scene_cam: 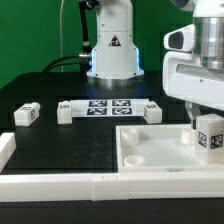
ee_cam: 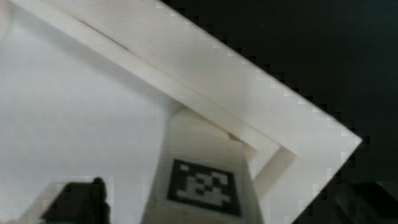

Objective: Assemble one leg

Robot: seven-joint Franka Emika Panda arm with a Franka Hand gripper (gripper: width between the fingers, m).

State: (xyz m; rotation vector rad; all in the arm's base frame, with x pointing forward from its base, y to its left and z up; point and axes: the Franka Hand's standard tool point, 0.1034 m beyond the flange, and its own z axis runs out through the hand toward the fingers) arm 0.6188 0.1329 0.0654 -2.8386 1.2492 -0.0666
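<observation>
1. Gripper (scene_cam: 207,128) of our Panda arm is open over a leg (scene_cam: 210,134), above the right corner of the tray-like top (scene_cam: 150,150) as seen in the exterior view.
2. We see in the wrist view the leg (ee_cam: 210,172) upright at the top's corner rim (ee_cam: 214,80), its tag facing the camera.
3. Three more legs lie beyond the top: one (scene_cam: 27,114) well apart toward the exterior view's left, two (scene_cam: 65,110) (scene_cam: 153,109) at the ends of the marker board (scene_cam: 108,107).
4. We note a white border rail (scene_cam: 60,184) in front of the top.
</observation>
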